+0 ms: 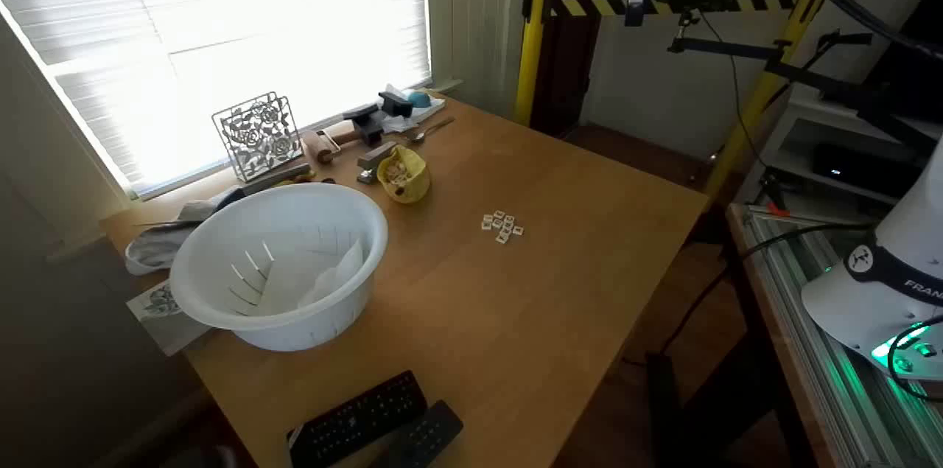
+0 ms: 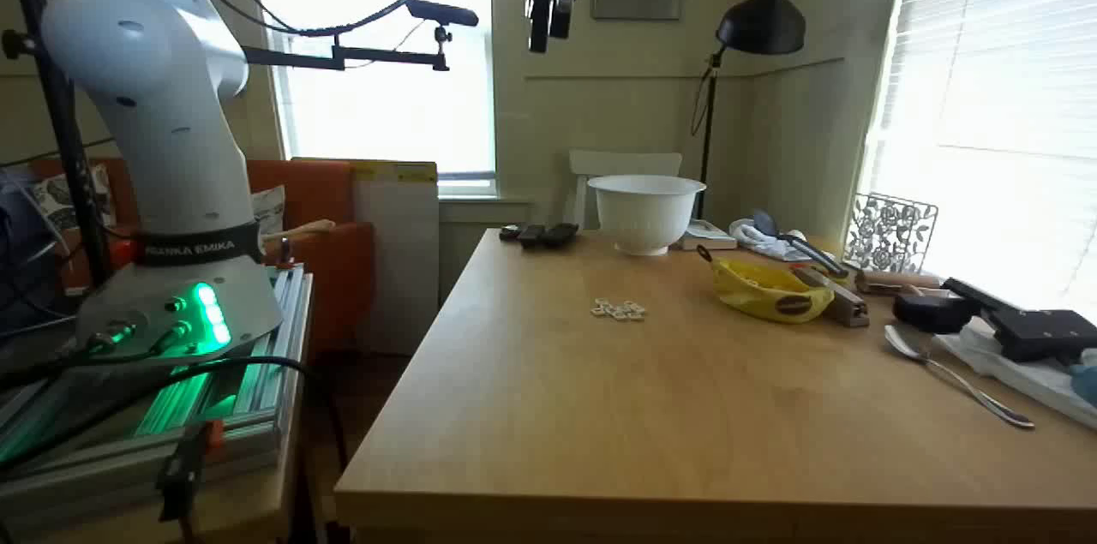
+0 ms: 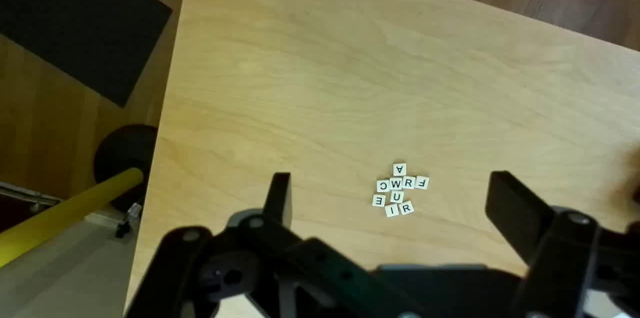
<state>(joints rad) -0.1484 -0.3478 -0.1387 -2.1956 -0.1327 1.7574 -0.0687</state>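
Observation:
High above the wooden table [image 3: 310, 82], my gripper [image 3: 391, 174] stands open, its two dark fingers spread wide with nothing held between them. Through that gap the wrist view shows several small white letter tiles [image 3: 396, 184] lying face up on the tabletop, well below the fingertips. Black letters such as A, W, U and F can be read on them; some touch their neighbours. In both exterior views the cluster of tiles [image 1: 497, 224] sits near the table's middle. The gripper [image 2: 549, 34] hangs at the top of an exterior view, touching nothing.
A yellow pouch [image 1: 412, 191] holding small pale pieces stands near the tiles. A large white slotted bowl [image 1: 295, 335] is farther along, with dark remotes [image 1: 361, 416] close by. A spoon [image 2: 960, 385], black items [image 2: 1041, 331] and a metal rack [image 1: 258, 136] line the window side.

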